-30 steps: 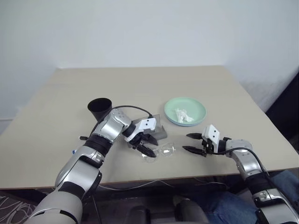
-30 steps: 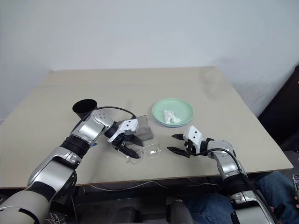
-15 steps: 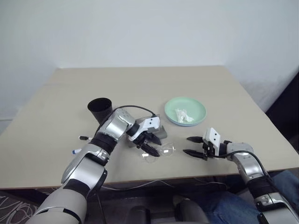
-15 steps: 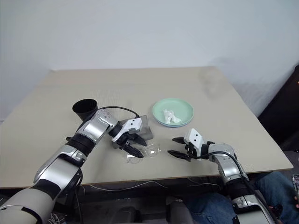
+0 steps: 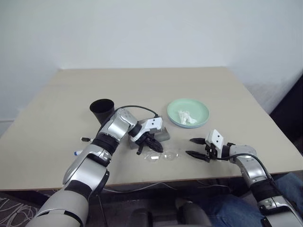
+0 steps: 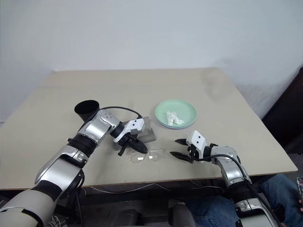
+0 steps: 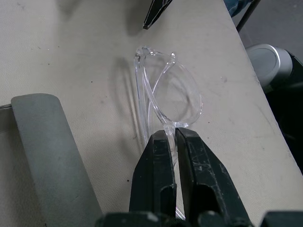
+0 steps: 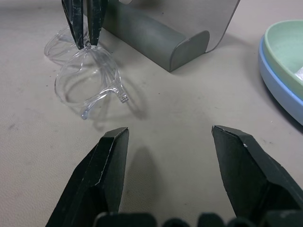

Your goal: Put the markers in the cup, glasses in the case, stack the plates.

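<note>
the table (image 5: 142, 87) carries everything. the plates (image 5: 187, 112) are already stacked at about 3 o'clock from the table's middle, mint green on light blue, with a crumpled tissue (image 5: 186, 117) on top; that part looks done. the case (image 5: 160, 132) stands open near the centre, and the cup (image 5: 102, 110) stands at 10 o'clock from it. the glasses (image 5: 162, 155) lie on the table at 6 o'clock from the case, not yet inside it. the markers (image 5: 85, 139) lie near the front-left edge, at 7 o'clock from the cup, so that step remains.

the left gripper (image 7: 171, 137) has its fingers pinched tight on the frame of the glasses. the right gripper (image 8: 170, 137) hangs wide apart with nothing in it, near the glasses at their 3 o'clock.

the head views give the layout. the left wrist view proves the pinch on the clear frame; the right wrist view shows the plates' two rims and the case's raised lid.
</note>
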Controlling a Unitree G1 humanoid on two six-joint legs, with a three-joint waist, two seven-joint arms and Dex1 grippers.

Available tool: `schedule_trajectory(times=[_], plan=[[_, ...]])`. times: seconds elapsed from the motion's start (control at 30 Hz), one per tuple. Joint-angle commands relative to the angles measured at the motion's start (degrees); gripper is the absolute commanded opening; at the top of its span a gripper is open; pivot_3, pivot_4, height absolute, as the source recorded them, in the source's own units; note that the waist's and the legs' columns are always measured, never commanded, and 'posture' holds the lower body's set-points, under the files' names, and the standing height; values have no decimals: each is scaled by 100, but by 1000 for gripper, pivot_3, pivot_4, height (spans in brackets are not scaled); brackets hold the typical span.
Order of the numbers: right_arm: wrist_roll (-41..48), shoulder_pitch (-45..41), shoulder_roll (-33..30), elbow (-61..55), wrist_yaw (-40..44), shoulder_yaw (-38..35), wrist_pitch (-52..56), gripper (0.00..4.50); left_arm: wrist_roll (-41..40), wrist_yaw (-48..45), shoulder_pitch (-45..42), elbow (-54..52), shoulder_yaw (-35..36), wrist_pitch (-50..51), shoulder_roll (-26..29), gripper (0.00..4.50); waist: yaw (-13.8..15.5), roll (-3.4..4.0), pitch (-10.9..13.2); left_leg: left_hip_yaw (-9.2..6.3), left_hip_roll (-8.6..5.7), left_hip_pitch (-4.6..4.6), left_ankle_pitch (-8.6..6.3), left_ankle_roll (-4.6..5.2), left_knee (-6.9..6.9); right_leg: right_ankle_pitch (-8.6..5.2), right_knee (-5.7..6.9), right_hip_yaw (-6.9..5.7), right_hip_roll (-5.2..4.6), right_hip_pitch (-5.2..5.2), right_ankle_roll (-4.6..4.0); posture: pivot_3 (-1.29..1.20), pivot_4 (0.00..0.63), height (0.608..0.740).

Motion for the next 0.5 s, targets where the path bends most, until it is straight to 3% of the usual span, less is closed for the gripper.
schedule_trajectory(times=[0.03, 0.5], plan=[[20, -134, -33, -139, -60, -123, -144, 3049, 12, 12, -188, -14, 177, -67, 24, 131, -1, 0, 0, 0, 0, 0, 0, 0, 0, 0, 0, 0, 0, 0, 0, 0, 0, 721], [760, 145, -374, -937, 725, -215, 724, 3049, -186, -22, -182, -379, 479, 258, 73, 131, 4, -2, 0, -4, -1, -2, -1, 1, 3, 4, 0, -2, 0, 1, 7, 0, 0, 721]])
